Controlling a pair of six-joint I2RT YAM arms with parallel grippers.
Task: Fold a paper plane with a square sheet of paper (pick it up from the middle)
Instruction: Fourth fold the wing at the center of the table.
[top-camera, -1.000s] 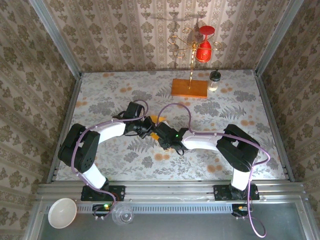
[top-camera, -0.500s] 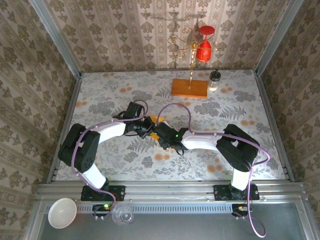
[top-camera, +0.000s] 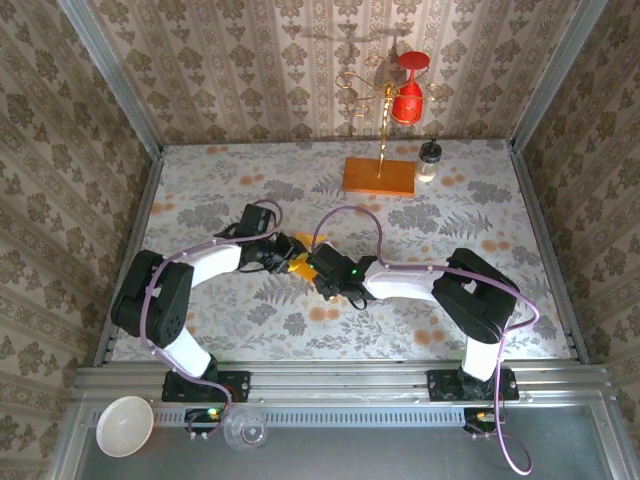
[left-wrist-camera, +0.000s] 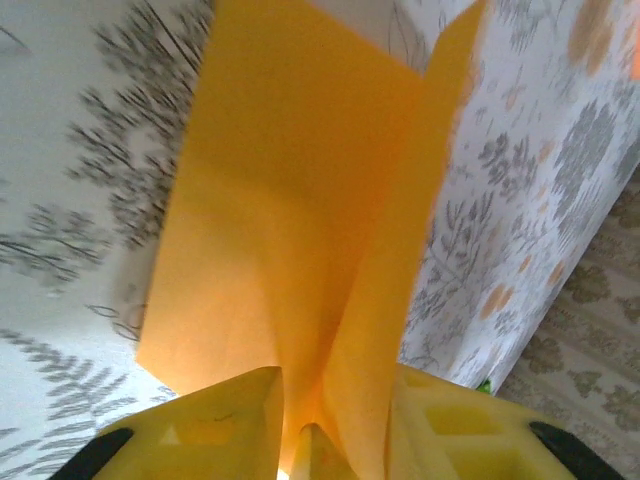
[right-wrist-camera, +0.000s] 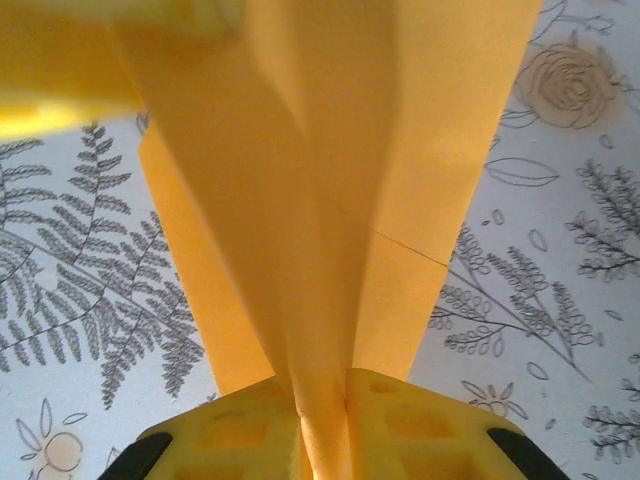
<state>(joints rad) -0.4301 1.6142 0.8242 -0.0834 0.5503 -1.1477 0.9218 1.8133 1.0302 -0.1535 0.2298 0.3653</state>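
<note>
**Current step: wing fold, regrip.**

1. Location. In the top view, the paper plane (right-wrist-camera: 340, 180) sits near the centre of the desk (top-camera: 480, 200), slightly toward 9 o'clock. It lies well apart from the wooden block (top-camera: 378, 176) at 12 o'clock. Whether it touches the desk surface cannot be told.
2. Workpiece. The paper shows a raised centre ridge with a flap spreading to each side.
3. Right end effector (right-wrist-camera: 322, 425). It reaches in from 3 o'clock. Its fingers are pressed together on the centre ridge, pinching the paper plane.
4. Left end effector (left-wrist-camera: 335, 430). It reaches in from 9 o'clock. Its fingers are slightly spread, with the ridge passing between them and a gap visible on one side. It does not appear to clamp the paper.

**Assessment.** The grip appears to rest with the right arm alone, leaving the left arm free to reposition.

**Next move.** The left end effector should probably clear the ridge, then take or press one flap along its crease. Meanwhile, the right pinch must hold firm, because thin paper slips or buckles easily.
</note>
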